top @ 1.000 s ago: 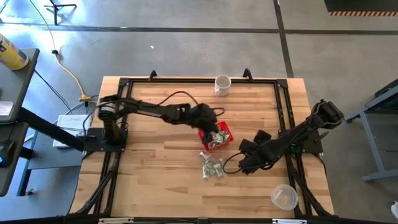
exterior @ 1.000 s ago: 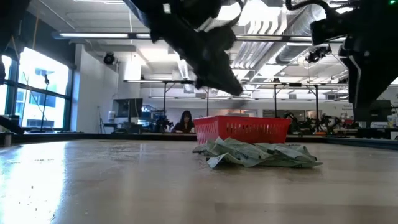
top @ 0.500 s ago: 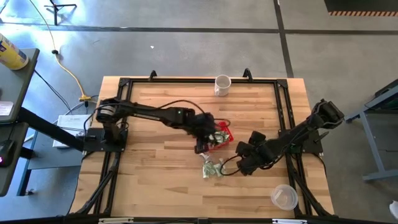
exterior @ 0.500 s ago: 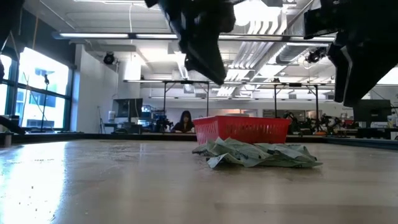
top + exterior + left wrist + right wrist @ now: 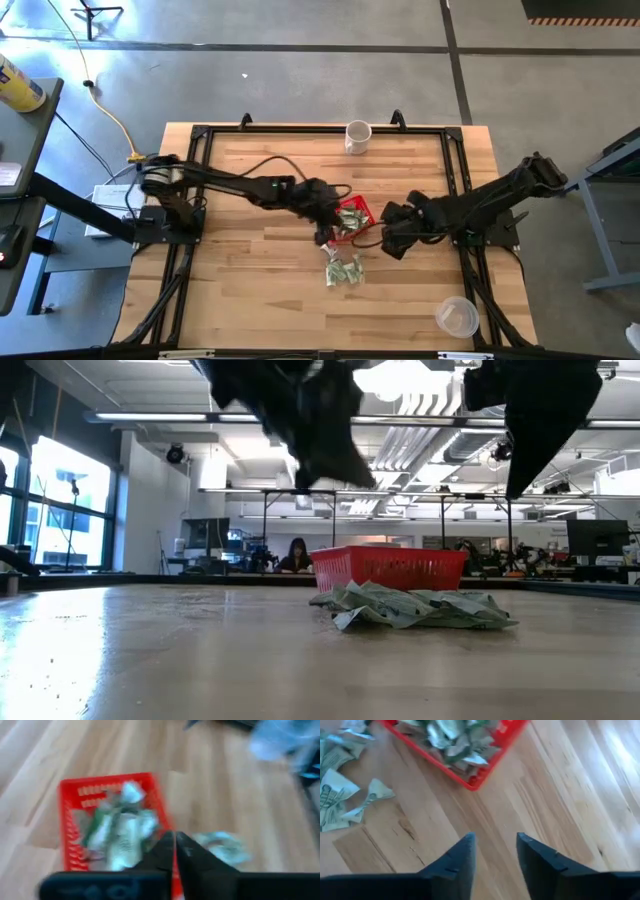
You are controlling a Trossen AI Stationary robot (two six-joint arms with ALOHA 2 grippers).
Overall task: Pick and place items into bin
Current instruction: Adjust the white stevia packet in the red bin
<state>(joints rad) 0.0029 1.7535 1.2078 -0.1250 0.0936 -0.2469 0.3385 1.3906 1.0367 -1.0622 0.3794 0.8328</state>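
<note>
My left arm reaches low across the worktop from its base at the left edge, stretched nearly straight, with its wrist bent down at the near-left corner of the bin. My left gripper sits over that corner, its two fingers pressed together with nothing between them. In the left wrist view the closed fingertips lie right over the bin's red wall, with the crumpled items inside the bin just beyond them and a loose item on the wood to the bin's outer side.

My right arm comes in from the right edge of the worktop, elbow raised, forearm angled toward the bin. My right gripper hangs just to the right of the bin, apart from it, its fingers set a narrow gap apart and empty. Through its wrist camera I see bare wood between the fingers, the bin's corner farther ahead, and a few loose items on the wood off to one side of the bin.

The bin lies near the middle of the worktop, filled with pale green-and-white items. A small pile of items lies on the wood just in front of the bin, nearer the worktop's front edge; in the low view this pile hides the bin's lower wall.

A white mug stands well behind the bin at the far edge, and a clear cup stands well apart from the bin at the front right corner.
</note>
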